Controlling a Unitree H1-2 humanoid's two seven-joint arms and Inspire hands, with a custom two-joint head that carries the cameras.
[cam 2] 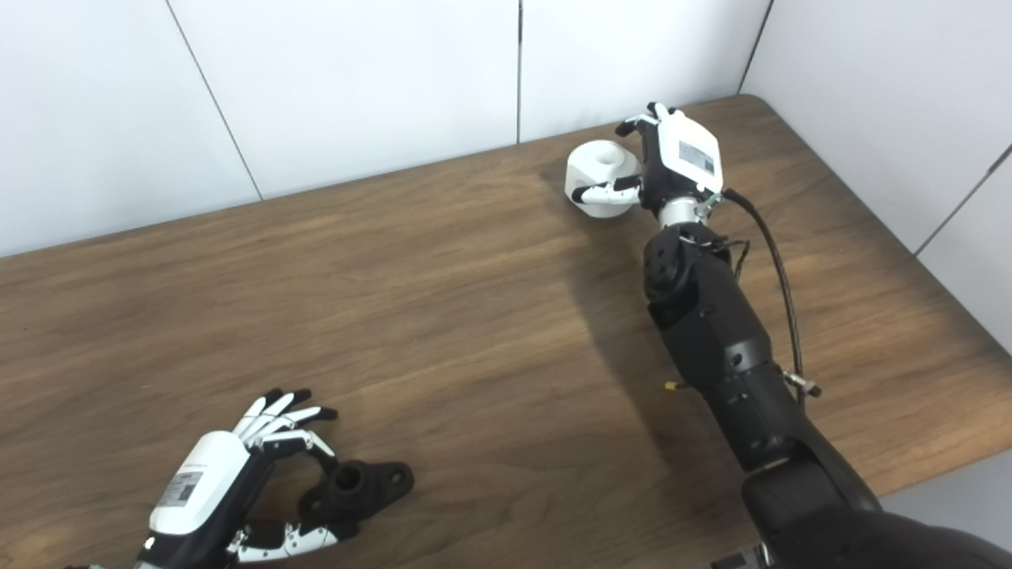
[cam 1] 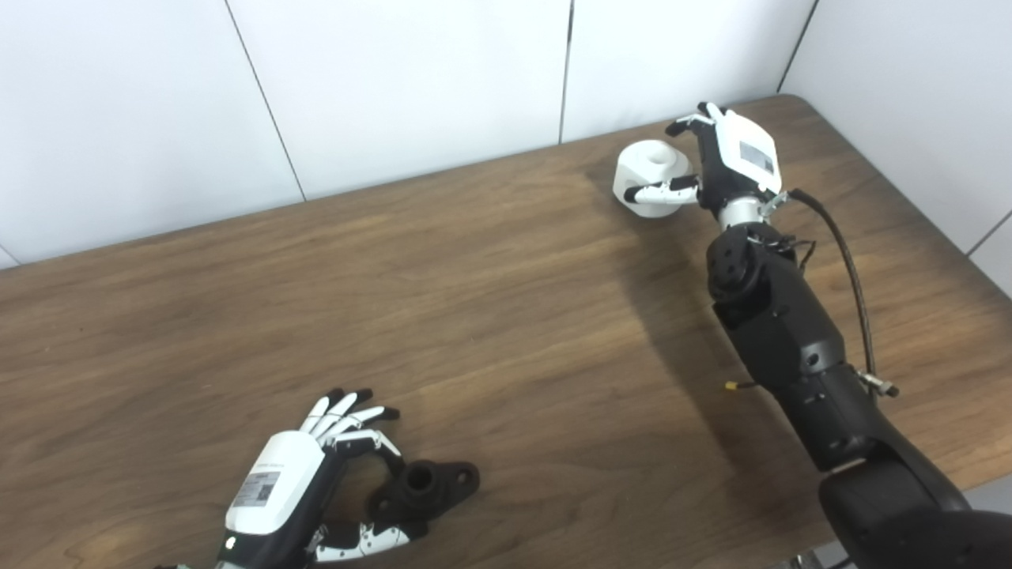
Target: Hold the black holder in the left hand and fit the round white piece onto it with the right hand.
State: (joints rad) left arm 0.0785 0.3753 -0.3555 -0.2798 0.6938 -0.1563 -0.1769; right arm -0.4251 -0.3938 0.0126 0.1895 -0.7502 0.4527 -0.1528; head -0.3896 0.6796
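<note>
The black holder (cam 1: 425, 484) lies flat on the table near the front left. My left hand (cam 1: 294, 482) sits just left of it, open, with the fingers spread above it and the thumb below its near edge. The round white piece (cam 1: 650, 175) stands on the table at the far right. My right hand (cam 1: 731, 162) is beside it on the right, open. Its thumb lies across the front of the piece and its fingers (cam 1: 689, 122) curl behind the top, a little apart from it.
The wooden table (cam 1: 490, 316) ends at a white panelled wall (cam 1: 395, 87) behind. Its right edge (cam 1: 909, 213) runs close to the right arm. A black cable (cam 1: 850, 269) loops off the right forearm.
</note>
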